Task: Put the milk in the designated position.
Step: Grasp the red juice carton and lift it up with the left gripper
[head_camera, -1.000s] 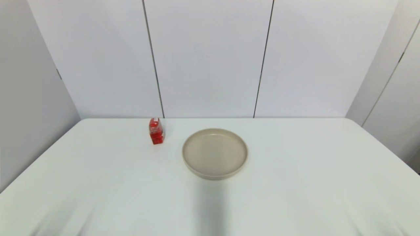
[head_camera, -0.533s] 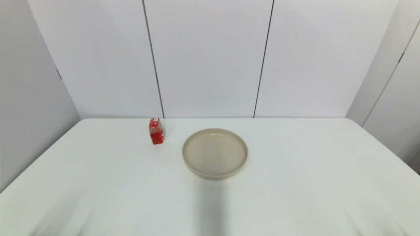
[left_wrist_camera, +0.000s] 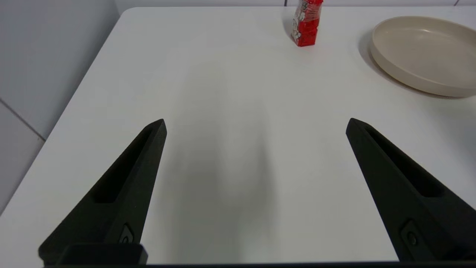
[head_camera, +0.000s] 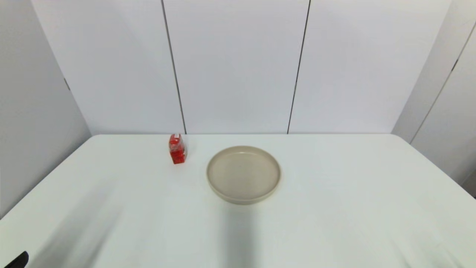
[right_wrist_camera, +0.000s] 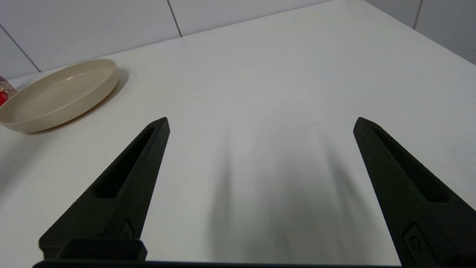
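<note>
The milk [head_camera: 177, 149], a small red carton, stands upright near the table's back edge, left of a round beige plate [head_camera: 243, 174]. The left wrist view shows the milk [left_wrist_camera: 307, 23] far ahead of my left gripper [left_wrist_camera: 256, 124], which is open and empty over bare table, with the plate [left_wrist_camera: 424, 52] beside the carton. A black tip of the left arm [head_camera: 18, 260] pokes in at the head view's bottom left corner. My right gripper [right_wrist_camera: 260, 123] is open and empty near the table's front right. From there the plate [right_wrist_camera: 59, 95] lies well ahead, with a sliver of milk [right_wrist_camera: 5, 93] behind it.
The white table [head_camera: 334, 208] has grey wall panels behind and at both sides. Its left edge [left_wrist_camera: 74, 108] runs close to my left gripper.
A black tip of the left arm has come into the head view's bottom left corner, and its shadow on the table has grown. Milk and plate have not moved.
</note>
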